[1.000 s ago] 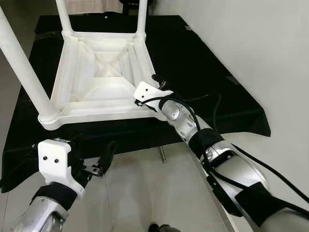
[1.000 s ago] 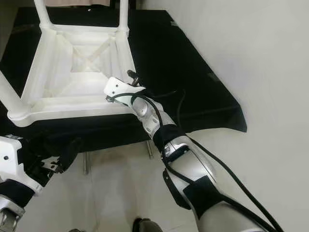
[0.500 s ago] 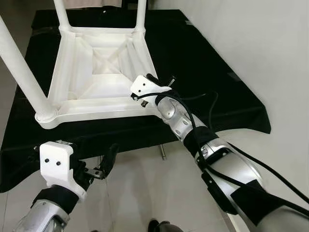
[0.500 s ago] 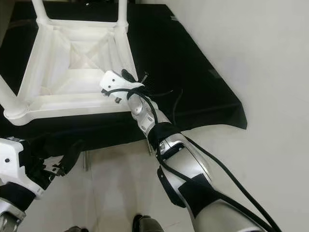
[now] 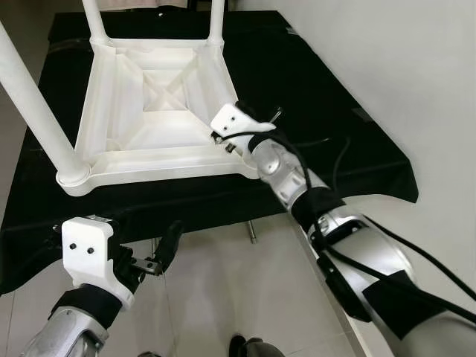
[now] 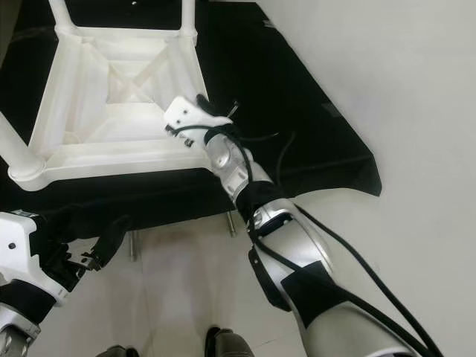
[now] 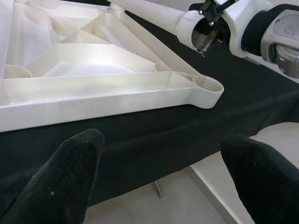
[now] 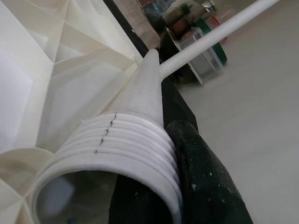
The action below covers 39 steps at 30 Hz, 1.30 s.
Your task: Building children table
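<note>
The white children's table lies upside down on a black-covered table. Three white legs stand up from its corners, the nearest one at the front left. The front right corner socket is bare. My right gripper is shut on a loose white leg, whose threaded end hangs a little above and beside that socket. One black finger presses along the thread. My left gripper hovers open and holding nothing below the table's front edge, off the cloth.
A white wall runs along the right side. Pale tiled floor lies below the table's front edge, with a thin metal table leg. The right arm's black cable trails over the cloth.
My right gripper has shifted slightly right and away with the leg, staying over the front right corner. The left gripper has stayed put.
</note>
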Tool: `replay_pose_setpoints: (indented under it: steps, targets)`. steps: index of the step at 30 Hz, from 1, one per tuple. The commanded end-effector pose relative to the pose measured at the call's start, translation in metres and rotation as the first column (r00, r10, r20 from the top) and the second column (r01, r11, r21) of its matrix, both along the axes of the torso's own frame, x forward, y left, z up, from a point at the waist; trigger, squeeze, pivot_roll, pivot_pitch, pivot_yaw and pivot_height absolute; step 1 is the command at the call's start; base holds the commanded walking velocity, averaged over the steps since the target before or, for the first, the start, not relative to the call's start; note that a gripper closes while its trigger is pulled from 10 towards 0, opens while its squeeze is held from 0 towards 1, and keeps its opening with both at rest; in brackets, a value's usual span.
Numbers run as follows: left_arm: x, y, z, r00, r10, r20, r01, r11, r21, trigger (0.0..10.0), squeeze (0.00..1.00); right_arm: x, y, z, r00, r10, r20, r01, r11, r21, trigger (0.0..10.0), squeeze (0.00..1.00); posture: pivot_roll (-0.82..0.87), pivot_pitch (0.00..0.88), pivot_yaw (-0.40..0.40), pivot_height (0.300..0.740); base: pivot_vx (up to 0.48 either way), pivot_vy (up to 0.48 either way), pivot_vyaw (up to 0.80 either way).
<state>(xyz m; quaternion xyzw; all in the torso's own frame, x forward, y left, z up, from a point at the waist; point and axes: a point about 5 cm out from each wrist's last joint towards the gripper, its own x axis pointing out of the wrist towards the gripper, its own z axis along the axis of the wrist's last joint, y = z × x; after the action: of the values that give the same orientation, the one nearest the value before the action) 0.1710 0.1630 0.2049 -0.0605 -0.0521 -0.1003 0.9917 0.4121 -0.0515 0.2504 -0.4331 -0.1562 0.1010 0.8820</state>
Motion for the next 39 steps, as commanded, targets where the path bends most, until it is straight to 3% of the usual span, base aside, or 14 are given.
replay_pose_setpoints:
  steps: [1, 14, 16, 25, 27, 28, 29, 31, 32, 34, 35, 36, 37, 39]
  targets:
    - [-0.003, -0.002, 0.001, 1.0, -0.005, -0.002, 0.005, 1.0, -0.007, 10.0, 0.0, 0.001, -0.006, 0.011, 0.999, 0.0, 0.033, -0.002, 0.998, 0.055, 0.0, 0.0, -0.04, 0.204, -0.137, 0.74, 0.0, 0.0, 0.0]
    - [-0.001, 0.001, 0.001, 1.0, -0.001, 0.0, 0.001, 1.0, -0.007, 10.0, 0.0, 0.005, -0.035, 0.029, 0.997, 0.07, -0.014, -0.06, 0.926, 0.374, 0.0, 0.0, -0.04, 0.186, -0.132, 0.74, 0.0, 0.0, 0.0]
    - [0.003, 0.005, 0.009, 0.999, 0.004, 0.042, -0.001, 0.999, -0.055, 10.0, 0.0, 0.003, -0.062, 0.041, 0.978, 0.207, -0.014, -0.156, 0.778, 0.608, 0.0, 0.0, -0.06, 0.169, -0.124, 0.74, 0.0, 0.0, 0.0]
    - [0.003, 0.005, 0.009, 0.999, 0.004, 0.042, -0.001, 0.999, -0.055, 10.0, 0.0, 0.003, -0.062, 0.041, 0.978, 0.207, -0.014, -0.156, 0.778, 0.608, 0.0, 0.0, -0.06, 0.169, -0.124, 0.74, 0.0, 0.0, 0.0]
    - [0.007, 0.007, 0.014, 0.998, 0.008, 0.063, -0.002, 0.995, -0.095, 10.0, 0.0, 0.003, -0.078, 0.043, 0.968, 0.251, -0.011, -0.176, 0.709, 0.683, 0.0, 0.0, -0.06, 0.161, -0.118, 0.74, 0.0, 0.0, 0.0]
    - [0.03, 0.005, 0.027, 0.99, -0.029, 0.141, 0.067, 0.96, -0.272, 10.0, 1.0, -0.004, -0.111, 0.036, 0.948, 0.318, 0.017, -0.183, 0.501, 0.846, 10.0, 0.0, -0.08, 0.124, -0.085, 0.74, 0.0, 0.0, 0.0]
    - [0.045, 0.003, 0.038, 0.978, -0.059, 0.199, 0.136, 0.907, -0.398, 10.0, 1.0, -0.013, -0.134, 0.03, 0.929, 0.363, 0.071, -0.204, 0.344, 0.916, 10.0, 0.0, -0.08, 0.122, -0.083, 0.74, 0.0, 0.0, 0.0]
    - [0.045, 0.003, 0.038, 0.978, -0.059, 0.199, 0.136, 0.907, -0.398, 10.0, 1.0, -0.013, -0.134, 0.03, 0.929, 0.363, 0.071, -0.204, 0.344, 0.916, 10.0, 0.0, -0.08, 0.122, -0.083, 0.74, 0.0, 0.0, 0.0]
    - [0.056, -0.001, 0.048, 0.964, -0.089, 0.25, 0.209, 0.835, -0.508, 10.0, 1.0, -0.024, -0.147, 0.025, 0.907, 0.398, 0.14, -0.237, 0.205, 0.95, 10.0, 0.0, -0.1, 0.116, -0.074, 0.74, 0.0, 0.0, 0.0]
    - [0.056, -0.001, 0.048, 0.964, -0.089, 0.25, 0.209, 0.835, -0.508, 10.0, 1.0, -0.024, -0.147, 0.025, 0.907, 0.398, 0.14, -0.237, 0.205, 0.95, 10.0, 0.0, -0.1, 0.116, -0.074, 0.74, 0.0, 0.0, 0.0]
    - [0.064, -0.005, 0.055, 0.951, -0.118, 0.286, 0.271, 0.762, -0.587, 10.0, 1.0, -0.035, -0.155, 0.021, 0.88, 0.421, 0.22, -0.268, 0.058, 0.962, 10.0, 0.0, -0.1, 0.113, -0.067, 0.74, 0.0, 0.0, 0.0]
    - [0.064, -0.005, 0.055, 0.951, -0.118, 0.286, 0.271, 0.762, -0.587, 10.0, 1.0, -0.035, -0.155, 0.021, 0.88, 0.421, 0.22, -0.268, 0.058, 0.962, 10.0, 0.0, -0.1, 0.113, -0.067, 0.74, 0.0, 0.0, 0.0]
    - [0.067, -0.007, 0.059, 0.941, -0.139, 0.309, 0.311, 0.716, -0.625, 10.0, 1.0, -0.042, -0.157, 0.016, 0.868, 0.421, 0.265, -0.281, -0.026, 0.959, 10.0, 0.0, -0.11, 0.106, -0.061, 0.74, 0.0, 0.0, 0.0]
    - [0.067, -0.007, 0.059, 0.941, -0.139, 0.309, 0.311, 0.716, -0.625, 10.0, 1.0, -0.042, -0.157, 0.016, 0.868, 0.421, 0.265, -0.281, -0.026, 0.959, 10.0, 0.0, -0.11, 0.106, -0.061, 0.74, 0.0, 0.0, 0.0]
